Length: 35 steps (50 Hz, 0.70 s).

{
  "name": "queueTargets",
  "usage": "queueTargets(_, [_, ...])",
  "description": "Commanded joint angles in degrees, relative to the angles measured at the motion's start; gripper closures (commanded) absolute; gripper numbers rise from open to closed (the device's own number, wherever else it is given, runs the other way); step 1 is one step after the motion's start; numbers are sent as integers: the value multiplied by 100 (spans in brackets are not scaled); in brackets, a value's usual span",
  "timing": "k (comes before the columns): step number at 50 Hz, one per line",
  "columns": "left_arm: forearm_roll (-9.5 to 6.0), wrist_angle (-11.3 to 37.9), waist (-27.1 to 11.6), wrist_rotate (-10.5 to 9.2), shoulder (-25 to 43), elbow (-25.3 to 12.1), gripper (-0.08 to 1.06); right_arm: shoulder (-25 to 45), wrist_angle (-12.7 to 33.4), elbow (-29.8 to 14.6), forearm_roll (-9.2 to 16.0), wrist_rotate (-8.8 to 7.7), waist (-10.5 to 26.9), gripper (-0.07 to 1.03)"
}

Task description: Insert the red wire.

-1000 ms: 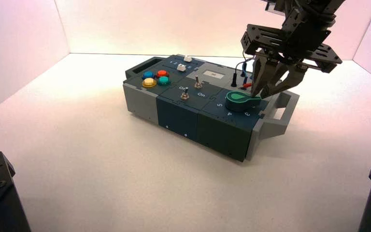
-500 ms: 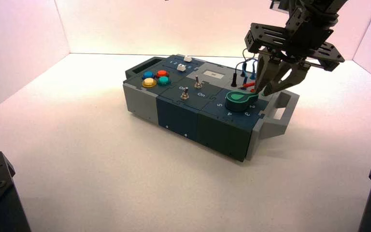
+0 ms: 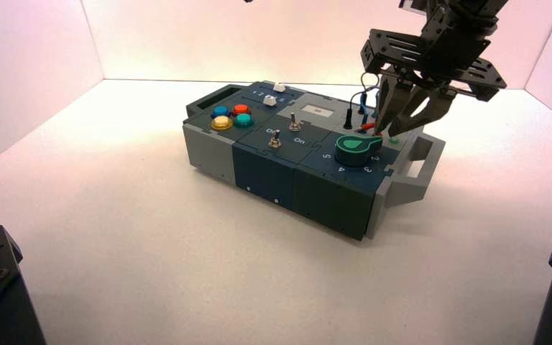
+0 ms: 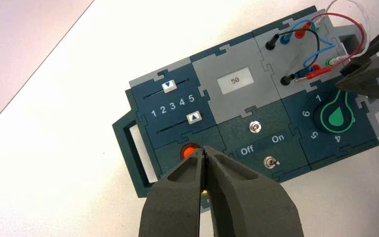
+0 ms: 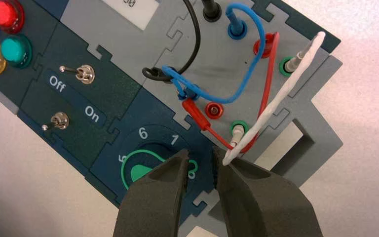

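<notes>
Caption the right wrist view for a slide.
Right gripper open near the wire sockets, one red plug lying loose beside its red socket.

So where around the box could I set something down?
The white table between the box and the picture's near edge, and left of the box. It's crowded at the box's right end: right gripper, red wire, knob.

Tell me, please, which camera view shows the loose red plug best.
The right wrist view: the red plug lies unobstructed beside its empty red socket. The left wrist view shows it smaller; the high view, just a red sliver.
</notes>
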Motion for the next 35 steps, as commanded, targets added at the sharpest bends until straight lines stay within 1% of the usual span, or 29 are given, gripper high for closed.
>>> queueTargets(1, [9,-44,18,9,-79,-62,101,0,-53,-176,-9,9,-70,69])
queueTargets(17, [9,-53,18,9,-79,-62,101,185,-53,-176,-44,0,-88,69])
queueTargets(35, [-9,-53,18,9,-35,-62,101,202,-62,-237,-105,-9,-185,69])
